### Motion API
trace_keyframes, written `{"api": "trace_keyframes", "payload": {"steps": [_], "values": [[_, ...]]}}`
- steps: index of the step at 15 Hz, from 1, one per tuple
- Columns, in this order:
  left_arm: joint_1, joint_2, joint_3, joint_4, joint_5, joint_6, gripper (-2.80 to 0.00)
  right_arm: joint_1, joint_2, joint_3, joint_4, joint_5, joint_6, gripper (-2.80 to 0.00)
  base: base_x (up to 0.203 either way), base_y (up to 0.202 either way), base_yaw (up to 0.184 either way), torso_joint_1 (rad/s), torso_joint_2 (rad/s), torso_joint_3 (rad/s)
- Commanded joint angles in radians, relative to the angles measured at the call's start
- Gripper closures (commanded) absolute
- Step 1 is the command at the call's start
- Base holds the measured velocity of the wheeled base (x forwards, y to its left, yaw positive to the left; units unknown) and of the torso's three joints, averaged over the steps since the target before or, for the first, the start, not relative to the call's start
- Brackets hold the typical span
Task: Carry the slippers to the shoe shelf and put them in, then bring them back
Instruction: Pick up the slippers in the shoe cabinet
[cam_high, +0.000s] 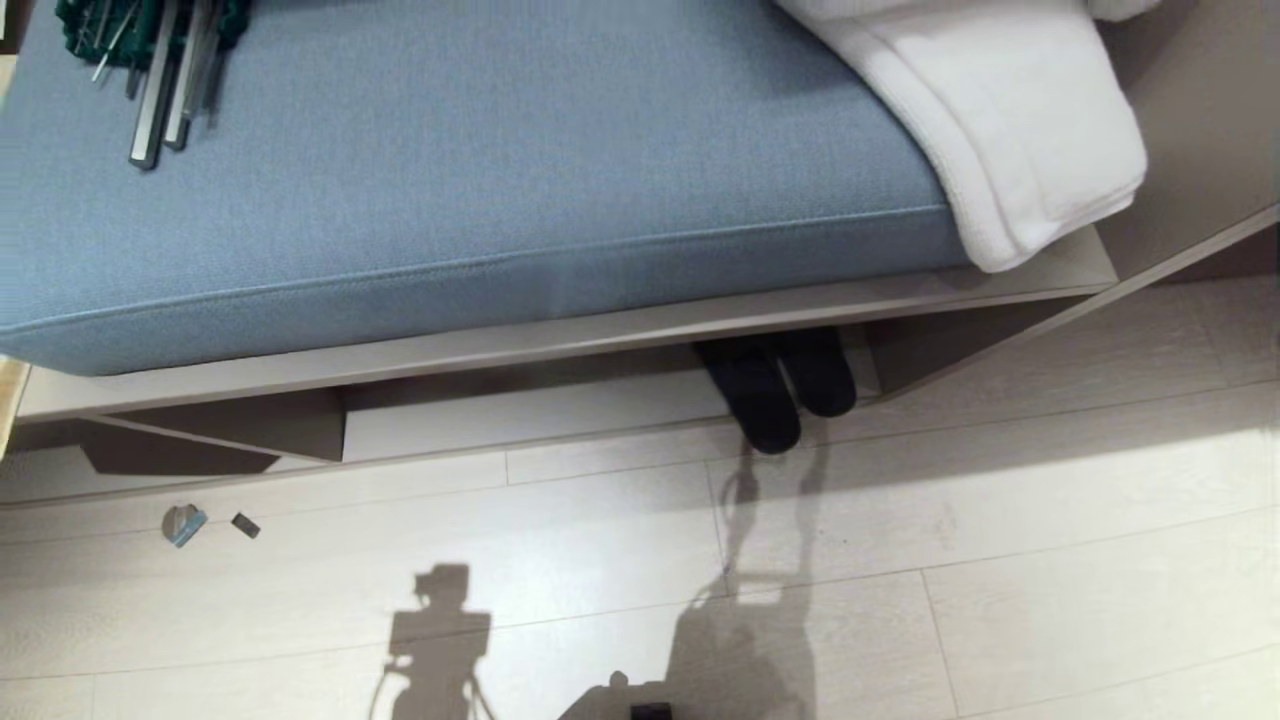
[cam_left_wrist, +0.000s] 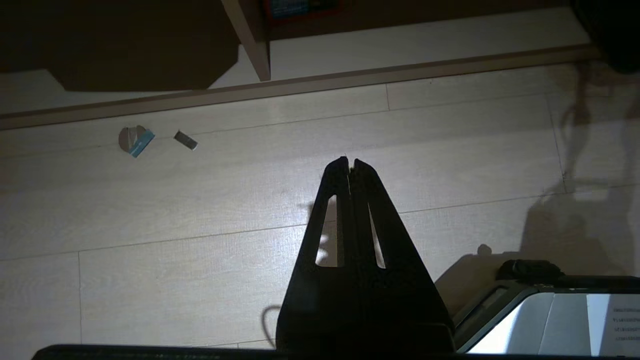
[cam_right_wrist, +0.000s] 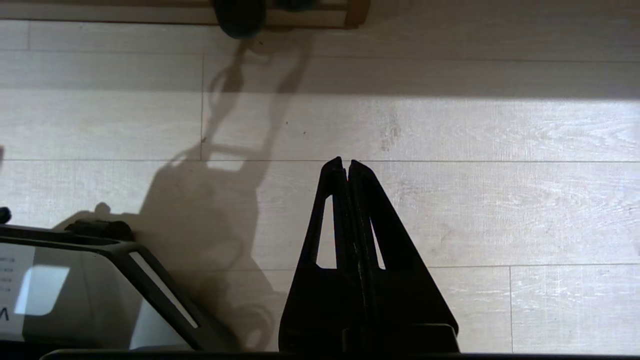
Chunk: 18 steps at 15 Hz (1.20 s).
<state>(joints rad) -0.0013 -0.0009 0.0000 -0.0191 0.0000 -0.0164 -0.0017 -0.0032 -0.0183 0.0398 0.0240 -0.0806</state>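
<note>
The pair of dark slippers (cam_high: 775, 390) lies side by side at the right end of the shoe shelf (cam_high: 520, 415), a low cubby under the bench, with their ends poking out onto the floor. The right wrist view catches the ends of both slippers at the far edge of the floor. Neither arm shows in the head view. My left gripper (cam_left_wrist: 349, 161) hangs shut and empty over bare floor, well short of the shelf's divider (cam_left_wrist: 252, 40). Over floorboards my right gripper (cam_right_wrist: 345, 161) is likewise shut with nothing in it.
A blue cushion (cam_high: 450, 170) tops the bench, with a white towel (cam_high: 1010, 120) draped over its right end and metal tools (cam_high: 160, 80) at its left. Two small scraps (cam_high: 184, 523) lie on the pale wood floor. My base (cam_left_wrist: 550, 310) shows between the arms.
</note>
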Motion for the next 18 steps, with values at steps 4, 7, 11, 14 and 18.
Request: {"api": "trace_keyframes", "payload": {"steps": [4,7,11,14,18], "values": [[0.000,-0.001,0.008,-0.001,0.000,-0.001,0.00,0.000,0.003,0.000,0.000,0.001,-0.002,0.00,0.000,0.000,0.000,0.002,0.00,0.205],[0.000,-0.001,0.008,-0.001,-0.001,-0.002,0.00,0.000,0.003,0.000,0.000,-0.001,-0.004,0.00,0.000,0.000,0.000,0.004,0.00,0.201],[0.000,-0.001,0.008,-0.001,0.000,0.000,0.00,0.000,0.003,0.000,0.000,0.001,-0.005,0.00,0.000,0.000,0.000,0.000,0.00,0.205],[0.000,-0.001,0.008,-0.001,0.000,-0.001,0.00,0.000,0.003,0.000,0.000,0.001,-0.005,0.00,0.000,0.000,0.000,0.007,0.00,0.204],[0.000,-0.001,0.008,-0.001,0.000,-0.001,0.00,0.000,0.003,0.000,0.000,0.001,-0.005,0.00,0.000,0.000,0.000,0.002,0.00,0.204]]}}
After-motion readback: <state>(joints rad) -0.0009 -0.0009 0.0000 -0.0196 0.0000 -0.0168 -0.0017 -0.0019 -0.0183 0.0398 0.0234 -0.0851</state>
